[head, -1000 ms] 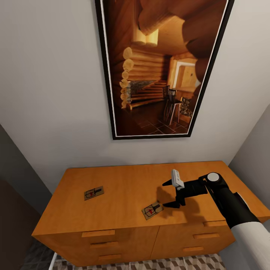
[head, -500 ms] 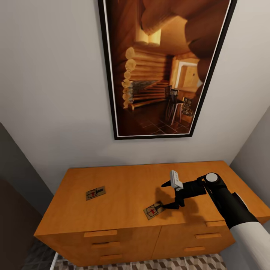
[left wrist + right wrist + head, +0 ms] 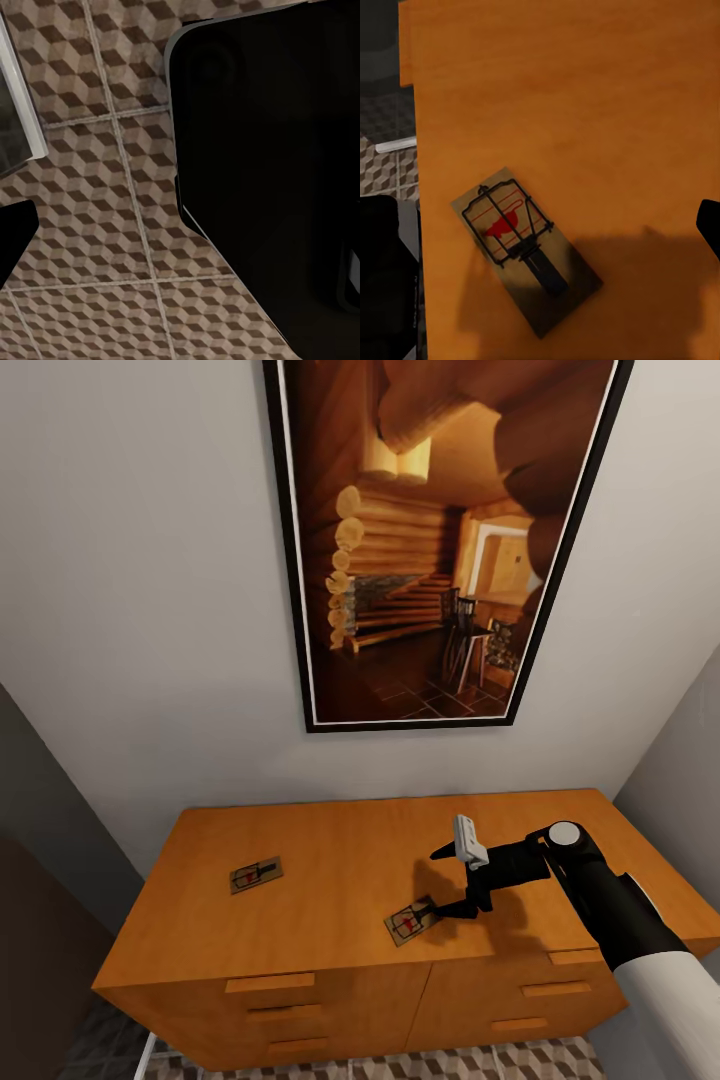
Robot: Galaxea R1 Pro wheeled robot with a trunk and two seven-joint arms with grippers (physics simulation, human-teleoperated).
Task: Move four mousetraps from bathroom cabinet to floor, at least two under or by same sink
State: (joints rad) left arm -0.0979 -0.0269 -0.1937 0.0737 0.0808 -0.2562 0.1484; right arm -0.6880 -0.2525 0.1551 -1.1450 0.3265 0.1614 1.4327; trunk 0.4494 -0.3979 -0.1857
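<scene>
Two flat brown wooden mousetraps on the low orange-brown wooden cabinet (image 3: 340,880) top: far trap (image 3: 256,875) at the left, near trap (image 3: 409,922) by the front edge. Right end effector (image 3: 446,880) dropped slightly over the last second, fingers spread, lower tip at the near trap, no pinch yet. Left end effector: can't tell, cube-tiled floor (image 3: 97,225) below it

We see our right gripper (image 3: 447,878) lowered and nearer the near mousetrap (image 3: 408,923), its lower finger now reaching the board's edge.
</scene>
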